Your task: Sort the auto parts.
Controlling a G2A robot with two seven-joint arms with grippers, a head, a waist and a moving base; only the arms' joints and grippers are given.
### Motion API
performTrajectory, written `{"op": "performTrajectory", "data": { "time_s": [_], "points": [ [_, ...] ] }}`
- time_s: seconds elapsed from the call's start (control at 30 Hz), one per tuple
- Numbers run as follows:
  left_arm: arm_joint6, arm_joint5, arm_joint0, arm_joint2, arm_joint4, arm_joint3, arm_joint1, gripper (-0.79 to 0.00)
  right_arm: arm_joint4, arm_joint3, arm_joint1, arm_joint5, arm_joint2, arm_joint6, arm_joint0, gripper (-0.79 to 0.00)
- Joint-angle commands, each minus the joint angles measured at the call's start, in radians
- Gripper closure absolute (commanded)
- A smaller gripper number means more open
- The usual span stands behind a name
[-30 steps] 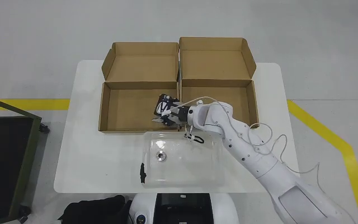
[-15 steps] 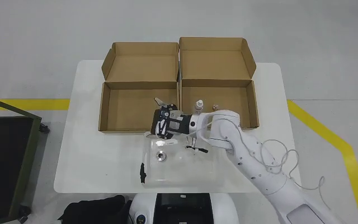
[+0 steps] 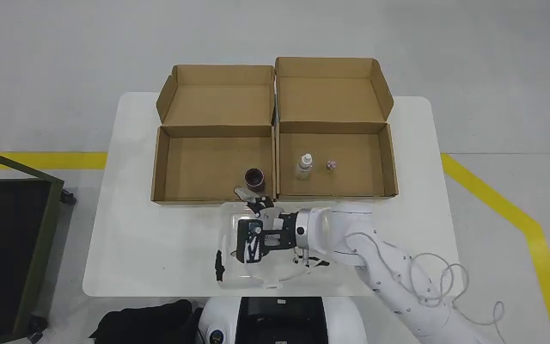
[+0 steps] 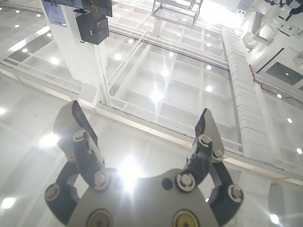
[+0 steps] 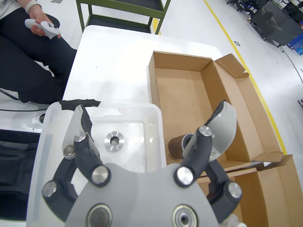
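Steel, probably: the small holed disc lies flat in the clear bin at the near edge of the table. It is judged stiff and slippery; its rim should be pinched by the wide-spread right gripper above.

Two cardboard boxes counted, one clear bin. Four parts tallied: one brown cylinder, one white bottle-shaped piece, one tiny bit, one metal disc. One table seen, fwiw.
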Motion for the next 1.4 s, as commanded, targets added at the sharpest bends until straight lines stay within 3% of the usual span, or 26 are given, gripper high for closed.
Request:
{"op": "performTrajectory", "data": {
  "time_s": [0.0,0.37,0.93,1.13,1.27,1.37],
  "points": [
    [0.000,0.000,0.000,0.000,0.000,0.000,0.000,-0.785,-0.017,0.006,0.005,-0.008,-0.001,-0.014,-0.021,-0.785],
    [0.000,0.000,0.000,0.000,0.000,0.000,0.000,-0.785,-0.075,0.062,0.018,0.000,0.002,-0.052,-0.071,-0.785],
    [0.000,0.000,0.000,0.000,0.000,0.000,0.000,-0.785,-0.124,0.174,0.005,0.041,-0.063,-0.068,-0.032,-0.776],
    [0.000,0.000,0.000,0.000,0.000,0.000,0.000,-0.785,-0.126,0.218,-0.001,0.049,-0.082,-0.069,-0.020,-0.640],
    [0.000,0.000,0.000,0.000,0.000,0.000,0.000,-0.785,-0.124,0.244,-0.005,0.054,-0.092,-0.071,-0.010,-0.406],
    [0.000,0.000,0.000,0.000,0.000,0.000,0.000,-0.785,-0.123,0.258,-0.007,0.058,-0.097,-0.074,-0.005,-0.351]
  ]
}}
